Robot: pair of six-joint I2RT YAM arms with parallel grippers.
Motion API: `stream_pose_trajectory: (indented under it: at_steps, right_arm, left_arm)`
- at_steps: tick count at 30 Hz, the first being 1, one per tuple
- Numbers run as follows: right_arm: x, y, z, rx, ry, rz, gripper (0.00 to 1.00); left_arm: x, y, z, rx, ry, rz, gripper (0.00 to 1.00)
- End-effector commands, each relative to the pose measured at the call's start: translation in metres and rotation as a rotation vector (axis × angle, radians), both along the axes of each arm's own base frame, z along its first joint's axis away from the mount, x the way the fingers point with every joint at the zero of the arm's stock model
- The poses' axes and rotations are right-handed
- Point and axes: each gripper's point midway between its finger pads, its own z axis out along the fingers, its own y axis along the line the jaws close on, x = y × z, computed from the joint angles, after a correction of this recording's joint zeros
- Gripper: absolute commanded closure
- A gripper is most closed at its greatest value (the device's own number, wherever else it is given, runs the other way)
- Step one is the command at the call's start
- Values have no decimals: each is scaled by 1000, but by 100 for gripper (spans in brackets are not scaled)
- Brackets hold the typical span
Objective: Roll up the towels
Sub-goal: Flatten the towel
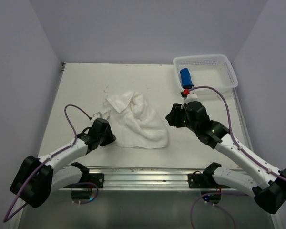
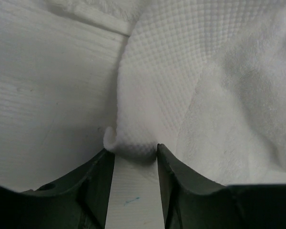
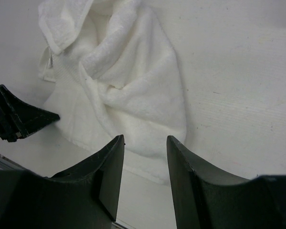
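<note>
White towel (image 1: pixel 138 119): I see it bunched up in the middle of the surface (image 1: pixel 86 86).
Blue towel (image 1: pixel 186 76): rolled, inside the basket (image 1: pixel 205 59) at 1 o'clock.
Left pincer (image 2: pixel 133 151): released, fingers apart, tips right at the white towel's edge, at its 8 o'clock.
Right pincer (image 3: pixel 145 140): released, holding nothing, at the towel's 3 o'clock.

No legible text in any view.
No lettering, labels, brand marks, numbers or signs can be read on any surface.
</note>
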Motion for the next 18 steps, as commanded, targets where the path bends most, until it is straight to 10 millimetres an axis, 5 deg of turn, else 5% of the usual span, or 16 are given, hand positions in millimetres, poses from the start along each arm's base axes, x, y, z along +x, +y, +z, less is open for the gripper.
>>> stream_pose_trajectory:
  at_steps: [1,4,7,10,13,14,16,17,18]
  right_arm:
    - [-2,-3,3,7,-21,-5,55]
    - [-5,-7,4,5,-26,-14,55]
    - [-8,-11,6,3,-29,-21,55]
    - [-12,-19,9,-5,-38,-35,55]
    - [-18,-26,13,-3,-46,-42,55]
    - [-20,-27,12,0,-45,-44,55]
    - [-25,-30,14,13,-48,-47,55]
    - [-26,-31,13,20,-43,-52,55]
    - [-29,-31,14,32,-44,-46,55]
  left_arm:
    - [1,7,-18,39,45,37,58]
    - [14,3,-15,44,30,37,73]
    - [32,-8,0,9,6,20,100]
    - [62,-25,51,-56,-127,0,100]
    - [105,-37,146,-104,-346,0,100]
    - [124,-44,207,-139,-459,4,100]
    - [144,-46,262,-123,-556,0,100]
    - [153,-49,326,-151,-658,3,100]
    - [165,-53,338,-127,-666,-9,100]
